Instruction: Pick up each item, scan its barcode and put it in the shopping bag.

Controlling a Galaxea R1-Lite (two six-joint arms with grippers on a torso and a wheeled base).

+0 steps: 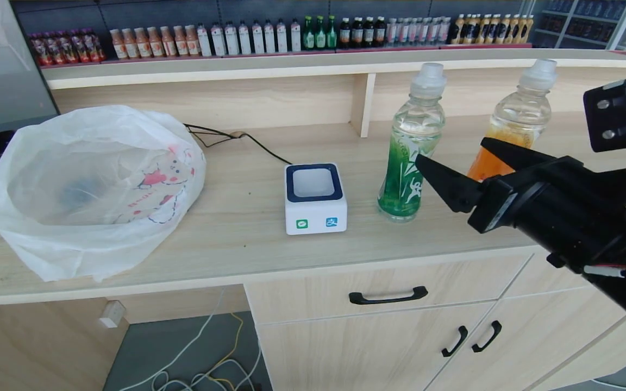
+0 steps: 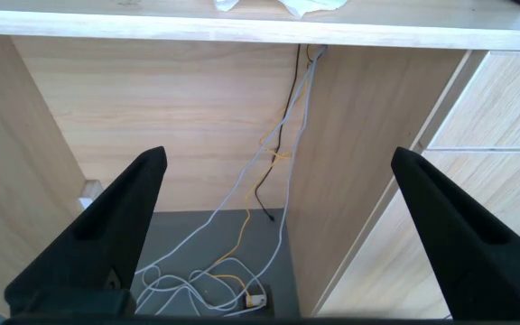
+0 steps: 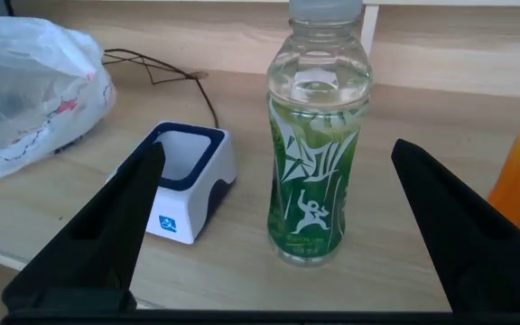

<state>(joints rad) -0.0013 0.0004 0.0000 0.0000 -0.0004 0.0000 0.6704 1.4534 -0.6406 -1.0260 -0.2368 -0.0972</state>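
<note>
On counter (image 1: 237, 228), shopping bag (image 1: 90, 190) open, green bottle (image 1: 412, 157) nearly full, orange bottle (image 1: 515, 122) beside

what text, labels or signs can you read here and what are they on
No word here reads clearly.
scanner: two small square signs on its front, one green, one blue; no letters legible.
green bottle: white figure and script on the label, too blurred to read.
bag: red print beside a cartoon, too blurred to read.
orange bottle: no legible print.
shelf bottles: labels too small to read.
</note>
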